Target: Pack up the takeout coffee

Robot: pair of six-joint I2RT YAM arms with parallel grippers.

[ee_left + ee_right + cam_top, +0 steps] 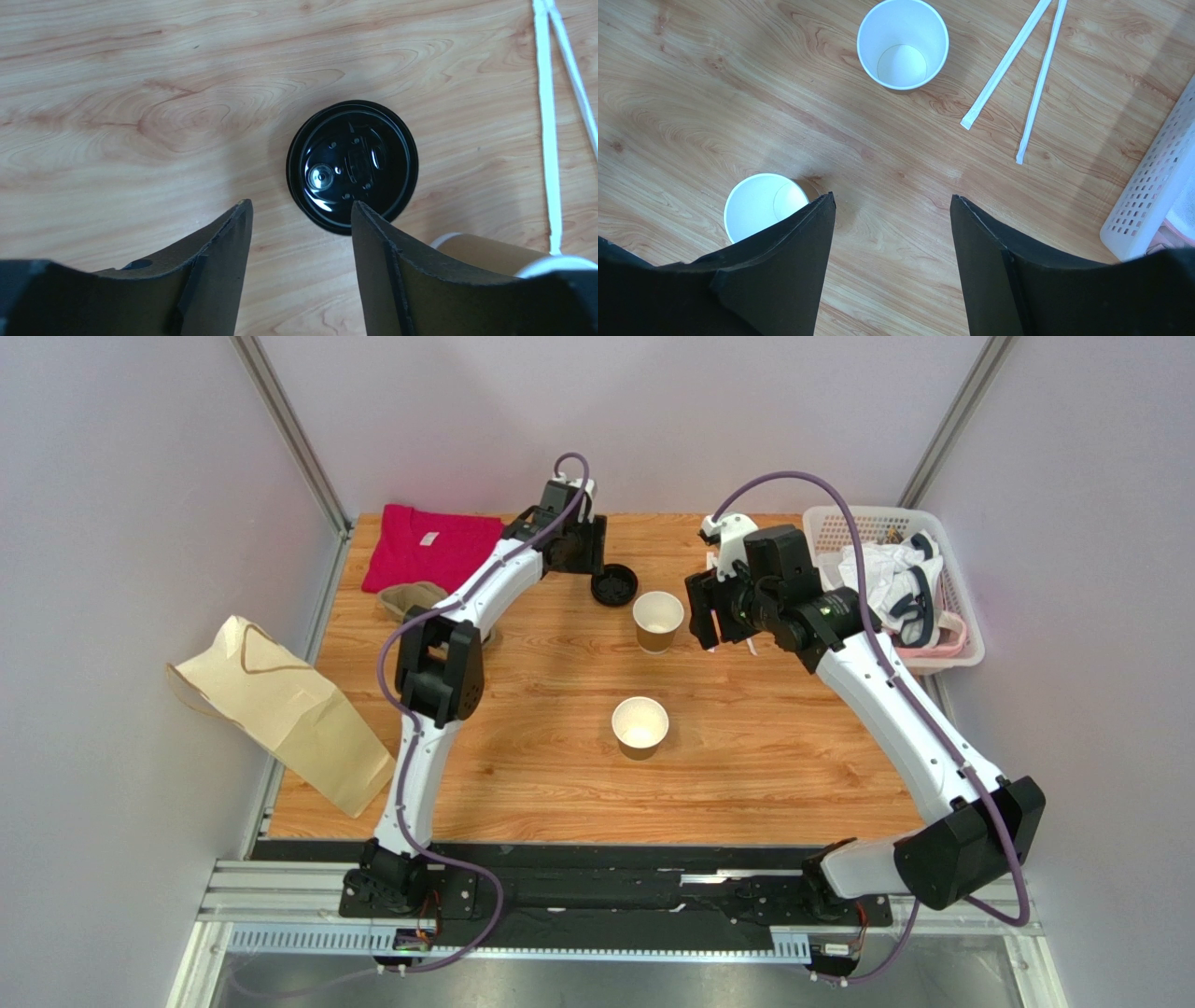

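Well above the table point(786, 756), the right pincer point(892, 199) hangs wide and empty beside the farther open paper cup point(658, 620). The nearer open paper cup point(640, 725) sits mid-table. The left pincer point(302, 210) hangs parted and empty just short of a loose black lid point(352, 166). A lidded takeout coffee cannot be located in any view.

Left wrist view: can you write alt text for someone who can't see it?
A round black lid lies flat on the wooden table, just beyond the left arm's two dark fingers, which stand apart, holding nothing. A tan cup peeks in at lower right.
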